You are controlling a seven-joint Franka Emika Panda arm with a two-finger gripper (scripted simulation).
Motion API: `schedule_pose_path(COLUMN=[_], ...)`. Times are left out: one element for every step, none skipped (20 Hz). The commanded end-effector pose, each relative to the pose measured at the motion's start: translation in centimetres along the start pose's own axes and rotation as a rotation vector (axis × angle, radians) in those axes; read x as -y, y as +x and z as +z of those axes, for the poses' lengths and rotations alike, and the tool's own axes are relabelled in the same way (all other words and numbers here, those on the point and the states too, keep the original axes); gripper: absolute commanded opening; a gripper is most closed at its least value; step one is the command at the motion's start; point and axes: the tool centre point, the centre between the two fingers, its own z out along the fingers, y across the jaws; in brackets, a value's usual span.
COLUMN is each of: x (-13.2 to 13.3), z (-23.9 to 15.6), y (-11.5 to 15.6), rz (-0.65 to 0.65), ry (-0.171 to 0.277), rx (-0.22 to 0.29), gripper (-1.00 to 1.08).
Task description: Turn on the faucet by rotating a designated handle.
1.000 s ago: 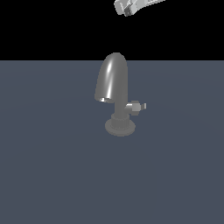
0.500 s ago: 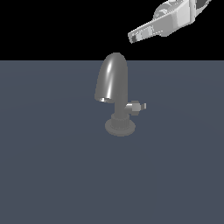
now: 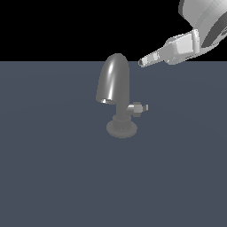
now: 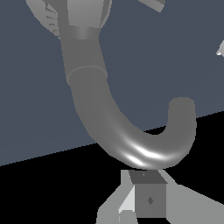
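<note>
The gripper [image 3: 142,62], a pale, boxy, matte-white pincer on a rounded white wrist, hangs in the air at about two o'clock from the faucet [image 3: 116,95], apart from it and touching nothing; whether its fingers stand apart or together cannot be told from either view. The faucet is smooth grey metal with soft highlights: a big rounded hood-like spout, a short stem and a flat round disc base resting on the plain dark slate-blue floor [image 3: 53,177], near the middle of the exterior view. The handle [image 3: 137,108], a small grey stub ending in a thin flat bar, sticks out of the stem toward three o'clock in the exterior view. The wrist view shows what the other does not: the spout's curved, tube-like arch seen close, with a bright glint on its bend, and pale angular gripper [image 4: 146,199] parts close to that bend.
</note>
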Motion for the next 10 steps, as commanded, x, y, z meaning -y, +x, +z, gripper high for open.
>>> schedule_pose_path(x=[0.4,0.5,0.6,0.7,0.7,0.8,0.8,0.8,0.8,0.8], z=[-0.1,-0.1,-0.1,-0.1,0.0,0.1,0.2,0.3,0.4,0.5], y=[1.7,2.4,3.2,3.9,4.7,5.4,6.2,6.8,7.5,8.1], rz=[0.056,0.078,0.101,0.124,0.148,0.171,0.194,0.216,0.236,0.254], ry=[0.033,0.046,0.060,0.074,0.088,0.102,0.115,0.128,0.140,0.151], rx=[0.058,0.081,0.105,0.129,0.152,0.177,0.200,0.223,0.243,0.262], gripper=[-1.00,-1.00,-1.00,-1.00,-1.00,-1.00,-1.00,-1.00,-1.00,-1.00])
